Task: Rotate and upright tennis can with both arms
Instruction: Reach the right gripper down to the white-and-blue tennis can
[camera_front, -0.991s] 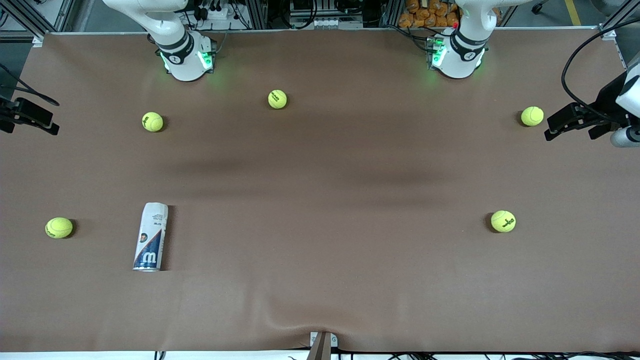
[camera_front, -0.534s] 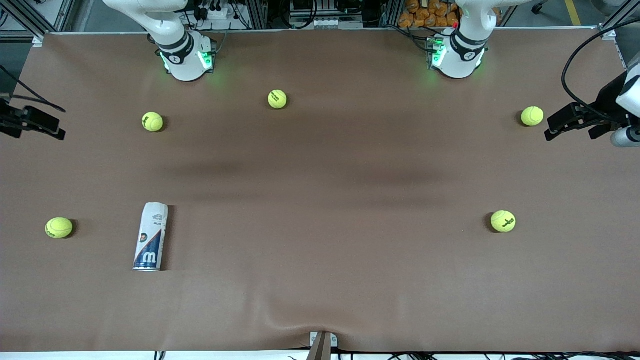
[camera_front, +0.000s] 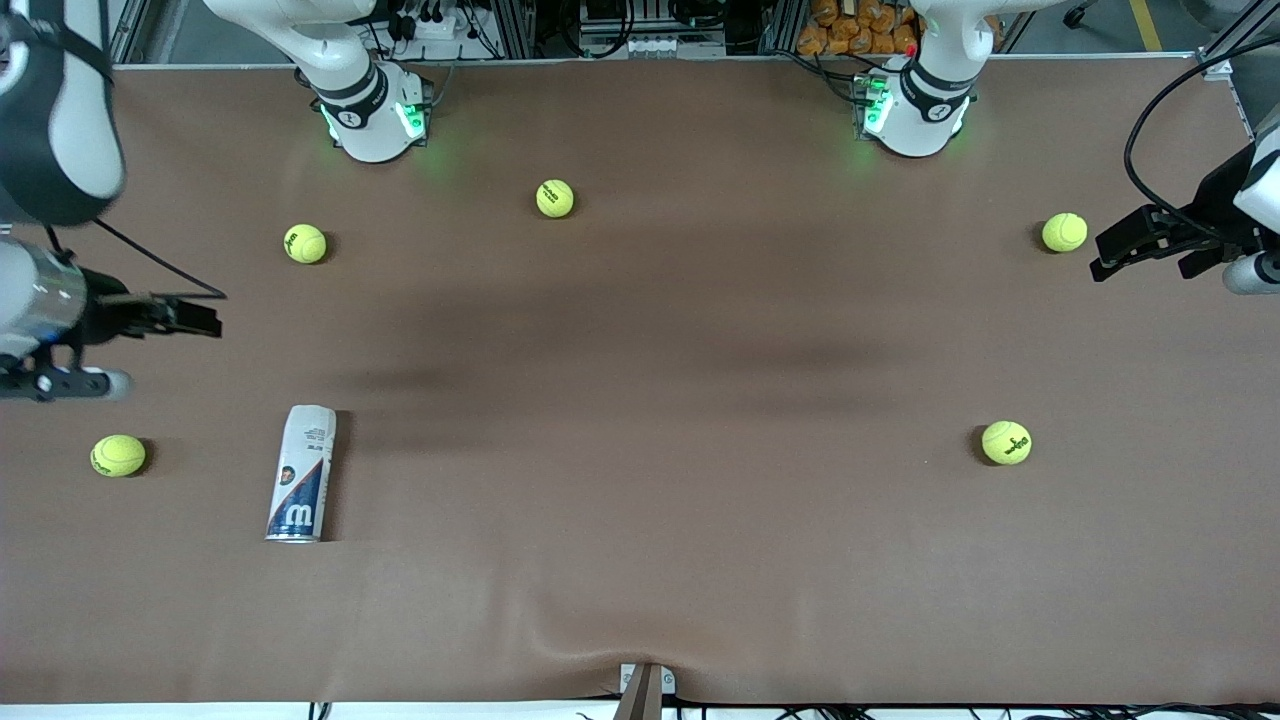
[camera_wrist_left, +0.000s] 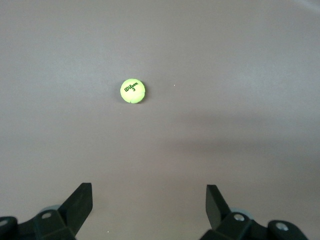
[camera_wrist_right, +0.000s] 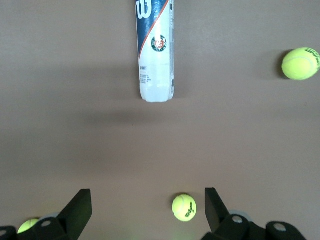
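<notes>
While the tennis can (camera_front: 301, 473) lies flat, right pincer (camera_front: 190, 318) spread wide, empty, left pincer (camera_front: 1125, 247) likewise.

Five yellow tennis balls (camera_front: 555, 198) scattered on brown table cover (camera_front: 700, 560); orange items (camera_front: 850, 30) past table edge.

The tennis can (camera_front: 302, 471) looked like glossy plastic with a silvery metal rim. The table (camera_front: 640, 500) cover was matt brown, slightly wrinkled. The fuzzy yellow balls (camera_front: 1006, 442) looked felted.
</notes>
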